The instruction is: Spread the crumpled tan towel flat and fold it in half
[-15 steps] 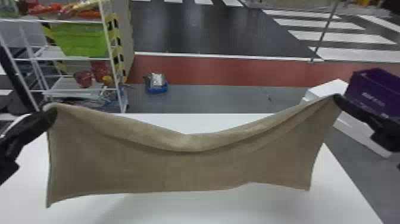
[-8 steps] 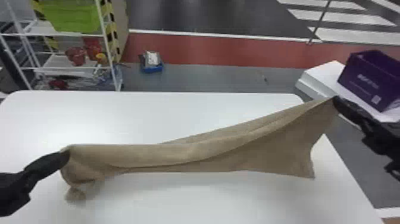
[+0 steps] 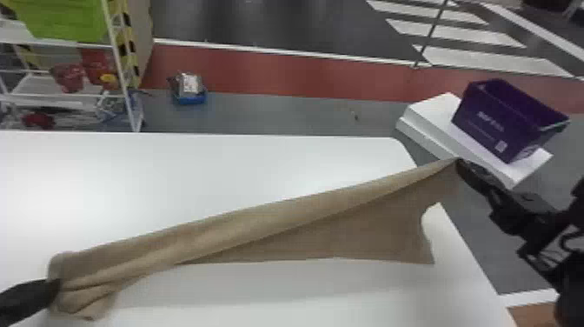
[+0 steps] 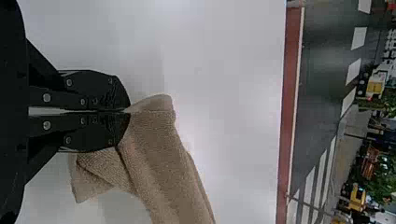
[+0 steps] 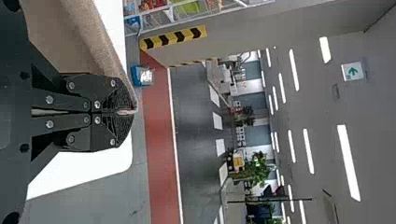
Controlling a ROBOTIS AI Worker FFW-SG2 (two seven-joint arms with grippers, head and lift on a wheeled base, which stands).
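- Towel (image 3: 304,217) is stretched aslant from lower left of the head view to right of centre; one corner is pinched at each end, by left gripper (image 3: 58,285) and right gripper (image 3: 460,161), fingers pressed together on cloth.
- Left end is bunched at lower left; if it is laid down so, a crease may be trapped under the fold.
- Right corner is held past the table's (image 3: 174,174) edge; if released there, overhang or sliding may be caused.
- Uneven corner heights may cause a skewed fold.
- Compared with the first frame, the broad hanging sheet is narrowed to a slanted band; left corner is lowered most.
- Box (image 3: 486,121) is shifted leftward in frame; a head turn is suspected.
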